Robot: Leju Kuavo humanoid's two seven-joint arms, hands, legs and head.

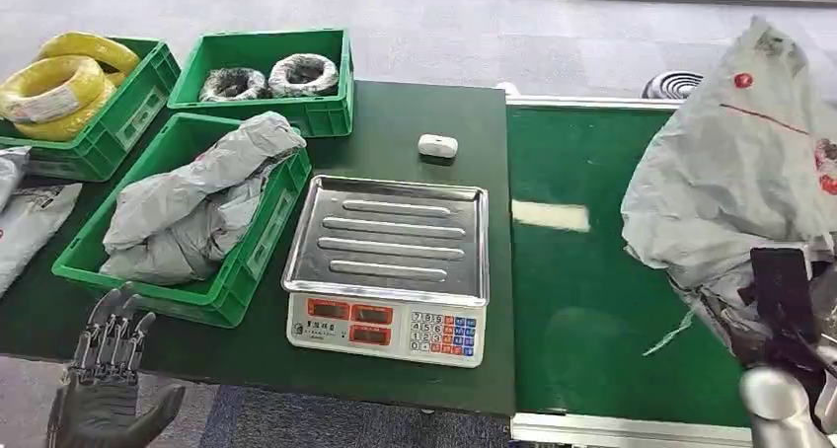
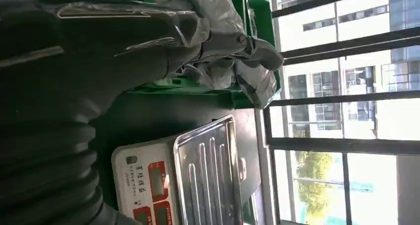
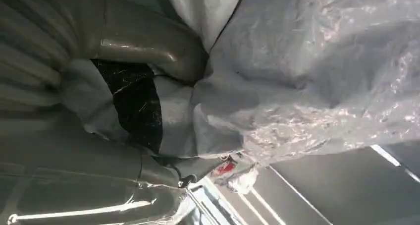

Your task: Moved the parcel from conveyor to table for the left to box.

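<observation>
Right robot hand (image 1: pixel 785 305): clamped on the grey parcel (image 1: pixel 740 172), lifted above the conveyor (image 1: pixel 582 300).
Left robot hand (image 1: pixel 109 384): fingers apart, empty — at the tabletop (image 1: pixel 424 112) edge.
Left wrist view: scale (image 2: pixel 193 175) beside green box (image 2: pixel 247 46).

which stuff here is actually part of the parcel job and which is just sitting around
Job:
- grey parcel, held by the right hand over the conveyor
- left hand, empty
- green box of grey bags
- table

Lying about:
- scale
- yellow coils
- black coils
- small white device
</observation>
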